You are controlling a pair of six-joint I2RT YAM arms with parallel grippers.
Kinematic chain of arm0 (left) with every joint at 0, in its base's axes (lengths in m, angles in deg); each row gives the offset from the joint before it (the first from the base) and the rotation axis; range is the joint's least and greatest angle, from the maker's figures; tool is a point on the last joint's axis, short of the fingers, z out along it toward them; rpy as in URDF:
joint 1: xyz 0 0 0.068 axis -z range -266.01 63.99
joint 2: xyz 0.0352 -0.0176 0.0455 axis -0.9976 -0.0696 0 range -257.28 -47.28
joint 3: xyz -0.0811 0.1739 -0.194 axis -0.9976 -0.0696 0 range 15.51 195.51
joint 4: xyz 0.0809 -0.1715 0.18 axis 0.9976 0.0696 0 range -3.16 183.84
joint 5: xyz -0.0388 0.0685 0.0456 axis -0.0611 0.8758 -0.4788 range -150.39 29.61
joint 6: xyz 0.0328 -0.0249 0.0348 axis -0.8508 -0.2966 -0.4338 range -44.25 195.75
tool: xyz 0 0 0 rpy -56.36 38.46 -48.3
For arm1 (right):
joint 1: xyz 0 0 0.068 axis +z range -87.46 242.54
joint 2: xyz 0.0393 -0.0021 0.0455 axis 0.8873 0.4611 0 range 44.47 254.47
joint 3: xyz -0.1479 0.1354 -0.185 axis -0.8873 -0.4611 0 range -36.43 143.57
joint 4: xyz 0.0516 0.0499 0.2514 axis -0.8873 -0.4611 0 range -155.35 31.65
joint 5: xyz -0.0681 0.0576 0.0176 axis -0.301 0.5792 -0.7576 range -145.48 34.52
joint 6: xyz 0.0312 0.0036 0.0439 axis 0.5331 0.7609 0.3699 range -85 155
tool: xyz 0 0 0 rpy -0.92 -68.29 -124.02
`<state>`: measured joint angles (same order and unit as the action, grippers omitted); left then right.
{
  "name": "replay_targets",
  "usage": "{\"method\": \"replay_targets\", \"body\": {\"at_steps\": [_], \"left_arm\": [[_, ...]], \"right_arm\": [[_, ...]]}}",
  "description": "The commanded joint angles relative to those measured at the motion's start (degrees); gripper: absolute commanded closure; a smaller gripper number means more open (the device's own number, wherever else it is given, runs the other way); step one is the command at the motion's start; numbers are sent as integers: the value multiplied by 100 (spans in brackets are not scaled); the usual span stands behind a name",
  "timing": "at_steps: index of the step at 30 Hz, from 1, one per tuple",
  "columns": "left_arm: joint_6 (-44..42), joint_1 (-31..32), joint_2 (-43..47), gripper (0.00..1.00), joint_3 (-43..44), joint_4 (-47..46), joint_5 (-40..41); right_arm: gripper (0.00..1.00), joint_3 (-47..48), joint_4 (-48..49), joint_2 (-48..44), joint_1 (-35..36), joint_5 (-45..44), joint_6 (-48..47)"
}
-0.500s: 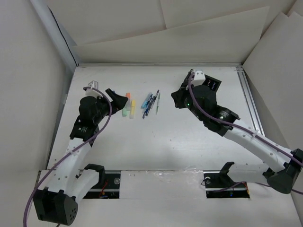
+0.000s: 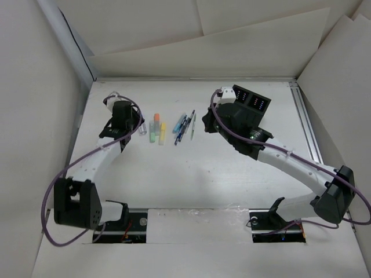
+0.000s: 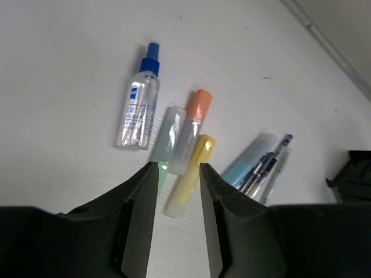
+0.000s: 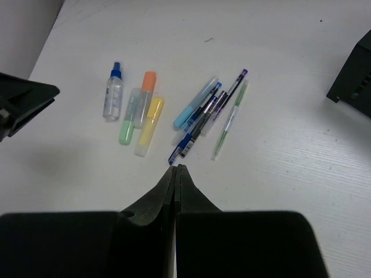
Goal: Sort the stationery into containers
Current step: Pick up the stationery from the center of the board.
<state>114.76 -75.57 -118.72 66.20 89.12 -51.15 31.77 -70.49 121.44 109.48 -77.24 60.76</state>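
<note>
Box (image 4: 355, 75) well apart from pens (image 4: 204, 114) (contents unseen).

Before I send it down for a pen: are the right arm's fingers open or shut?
Shut. In the right wrist view the right fingers press together, only a thin seam between them, nothing held.

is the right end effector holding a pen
No, the right end effector is shut on nothing, and the pens lie on the table.

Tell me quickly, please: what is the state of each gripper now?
Left gripper: open, holding nothing.
Right gripper: closed, holding nothing.
</note>
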Motion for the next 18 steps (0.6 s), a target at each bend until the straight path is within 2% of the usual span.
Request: {"method": "replay_targets", "body": {"at_steps": [1,3,4,5,7,18], "left_arm": [[-41,37,-587,68,344,158,527],[-42,37,-861,64,493,106,588],[-42,37,-1133,62,616,106,667],[-112,37,-1266,58,678,106,807],[-112,37,-1625,58,827,264,957],[-297,37,-2813,57,1469,185,834]], "right_arm": [[99,71,256,-6,-17,-83,139],[88,-52,334,-6,-71,92,192],[73,-114,466,-6,-71,154,193],[67,-175,528,-6,-71,276,193],[60,-298,634,-6,-132,356,193],[60,-404,819,46,-247,787,140]]}}
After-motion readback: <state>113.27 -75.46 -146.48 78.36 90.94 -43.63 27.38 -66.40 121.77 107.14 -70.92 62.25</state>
